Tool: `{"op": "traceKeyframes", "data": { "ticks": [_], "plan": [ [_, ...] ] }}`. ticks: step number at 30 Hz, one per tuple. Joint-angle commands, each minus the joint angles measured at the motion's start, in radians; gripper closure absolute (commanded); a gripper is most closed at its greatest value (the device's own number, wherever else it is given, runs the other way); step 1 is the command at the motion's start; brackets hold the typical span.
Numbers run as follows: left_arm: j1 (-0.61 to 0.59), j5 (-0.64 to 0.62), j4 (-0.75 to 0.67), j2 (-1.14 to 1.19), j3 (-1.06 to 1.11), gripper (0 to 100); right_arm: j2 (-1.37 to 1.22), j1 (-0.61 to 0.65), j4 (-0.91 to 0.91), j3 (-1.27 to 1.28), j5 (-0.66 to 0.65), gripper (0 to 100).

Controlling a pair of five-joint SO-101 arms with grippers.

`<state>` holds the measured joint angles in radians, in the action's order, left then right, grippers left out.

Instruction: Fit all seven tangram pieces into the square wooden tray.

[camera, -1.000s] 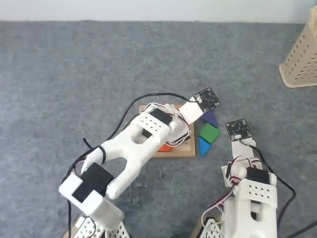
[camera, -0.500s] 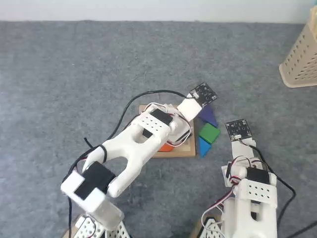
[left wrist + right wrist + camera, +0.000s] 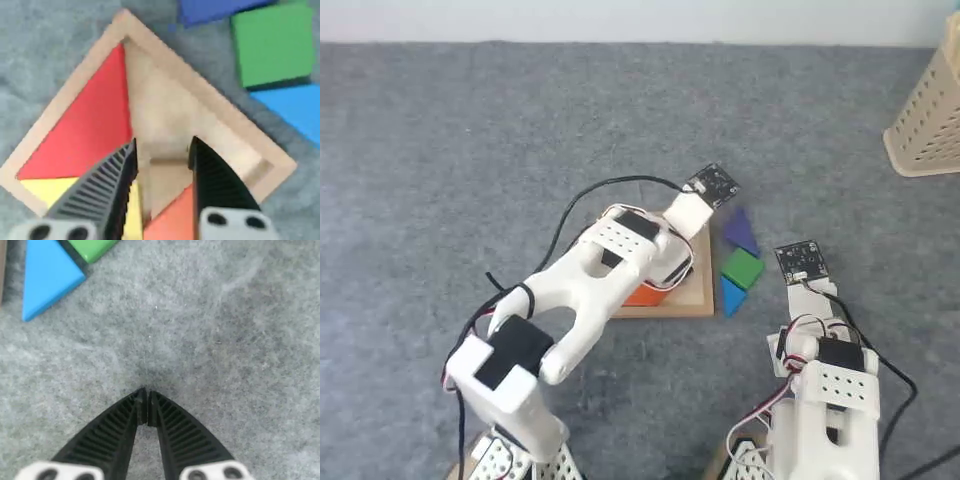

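High view: the left arm lies across the square wooden tray, and the right arm stands back from it, near the picture's lower edge
Left tool: in the left wrist view the left tool hangs over bare tray floor, jaws apart with nothing between them
Right tool: the right tool is closed on nothing, its tips together just above the grey surface
In the tray: a red triangle lies along one side, a yellow triangle touches it, and an orange piece sits just beside the yellow one; the rest is bare wood
Outside the tray: a green square, a light blue triangle and a dark blue piece lie close together on the surface, just beside the tray's right rim
Change: over the last second the left arm has swung leftward across the tray; its wrist board has come off the dark blue piece, and more of the tray's right side has come into sight; the right arm and the loose pieces have not shifted
Meaning: we judge the left arm to be between placements, empty and not yet heading for another piece; with at least three pieces waiting, the task is roughly half done
Next: we judge the green square, nearest the rim, an easy pick
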<state>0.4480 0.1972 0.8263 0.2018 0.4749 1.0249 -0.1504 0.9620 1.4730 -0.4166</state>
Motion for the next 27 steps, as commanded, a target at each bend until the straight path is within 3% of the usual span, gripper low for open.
{"op": "traceKeyframes", "data": {
  "ticks": [1,19,27],
  "plan": [
    [-0.021,-0.005,0.017,-0.012,-0.030,83,0.027,-0.004,-0.018,-0.005,-0.015,99.1],
    [-0.040,-0.009,0.018,-0.028,-0.035,83,0.027,-0.004,-0.018,-0.005,-0.015,99.1],
    [-0.032,-0.020,0.018,-0.199,0.002,83,0.027,-0.004,-0.018,-0.005,-0.015,99.1]
  ]
}}
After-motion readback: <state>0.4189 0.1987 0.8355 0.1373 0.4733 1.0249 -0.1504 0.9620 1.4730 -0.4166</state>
